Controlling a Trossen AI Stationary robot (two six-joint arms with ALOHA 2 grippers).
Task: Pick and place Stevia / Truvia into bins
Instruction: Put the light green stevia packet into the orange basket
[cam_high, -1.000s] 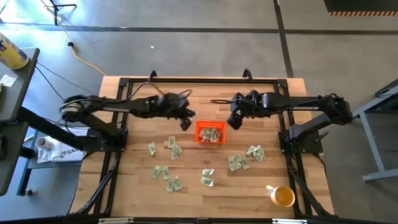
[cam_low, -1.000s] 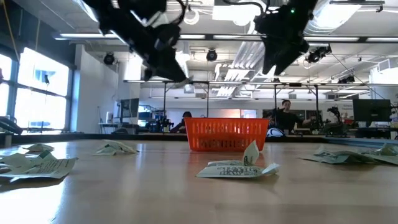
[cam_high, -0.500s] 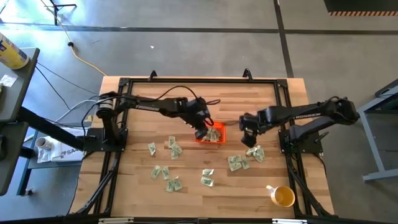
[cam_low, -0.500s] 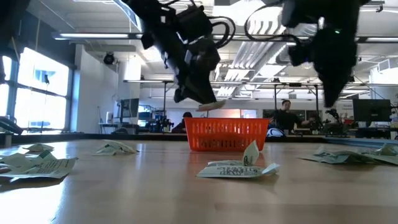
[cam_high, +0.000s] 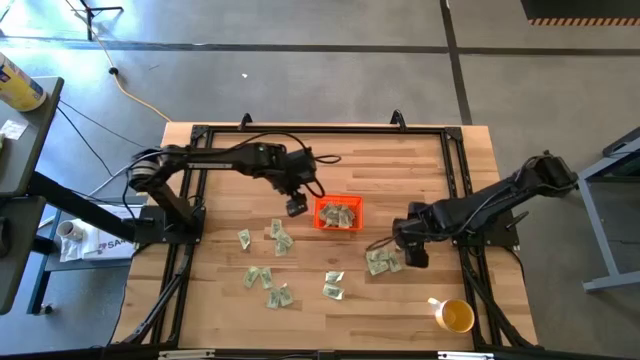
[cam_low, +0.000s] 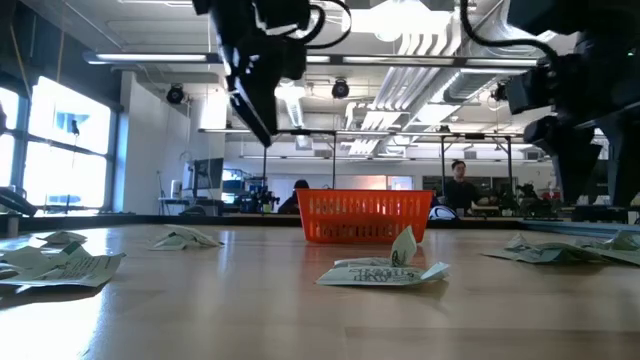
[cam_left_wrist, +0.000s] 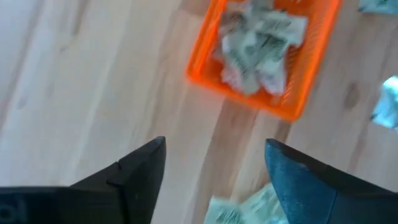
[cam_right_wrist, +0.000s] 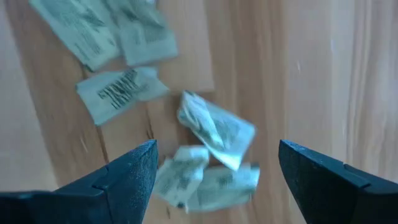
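The left gripper (cam_high: 295, 206) is hanging above the table (cam_high: 400, 160) just beside the orange bin (cam_high: 338, 214), off the bin's outer wall on the left arm's side. Its fingers (cam_left_wrist: 140, 171) are standing wide apart and are holding nothing (the wrist view is showing bare wood between them). Just ahead of that gripper the bin is sitting with a heap of Stevia packets (cam_left_wrist: 258, 46) inside it, and a couple more packets are lying on the wood close under the fingertips.

The right gripper (cam_high: 415, 255) is hovering low over a loose cluster of packets (cam_high: 380, 261), which is lying directly below and between its spread fingers (cam_right_wrist: 127, 177); nothing is gripped there either. The bin is sitting well apart from this gripper, across the table toward the left arm.

Further packets (cam_high: 265, 275) are lying scattered beyond the left gripper, toward the table's near edge, well apart from both grippers. A yellow cup (cam_high: 455, 316) is standing near the right gripper, at the table's corner. In the low view a person (cam_low: 458, 188) is showing in the room behind the bin.
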